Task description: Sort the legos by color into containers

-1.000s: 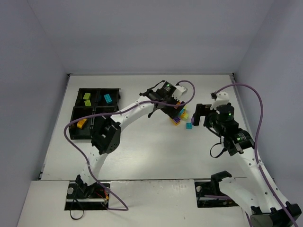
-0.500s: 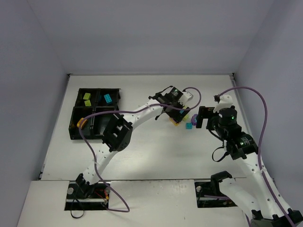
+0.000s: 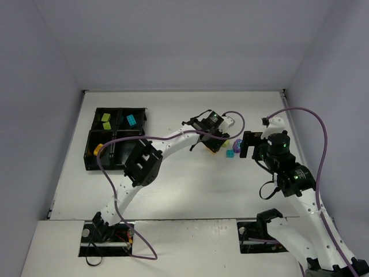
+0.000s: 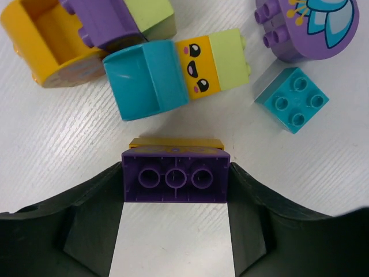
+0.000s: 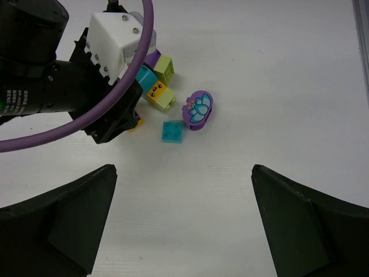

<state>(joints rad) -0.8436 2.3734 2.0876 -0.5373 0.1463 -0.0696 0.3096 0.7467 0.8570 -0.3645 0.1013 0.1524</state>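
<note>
My left jaws are clenched on a purple brick (image 4: pixel 174 178), whose three underside holes face my wrist camera. A thin yellow piece (image 4: pixel 174 142) sits against its far side. Just beyond, on the tabletop (image 4: pixel 63 150), a cyan scoop (image 4: pixel 147 79) touches a face brick (image 4: pixel 213 62). An orange piece (image 4: pixel 40 40), a small cyan brick (image 4: pixel 291 99) and the oval purple piece (image 4: pixel 305 26) lie close by. My right jaws are spread wide and hold nothing near that pile. The tray (image 3: pixel 117 131) lies well to the left, with yellow-green bricks (image 3: pixel 106 120), a cyan one (image 3: pixel 131 120) and an orange one (image 3: pixel 98 149) in separate compartments.

Oval purple piece (image 4: pixel 311 29), edge-cropped
</note>
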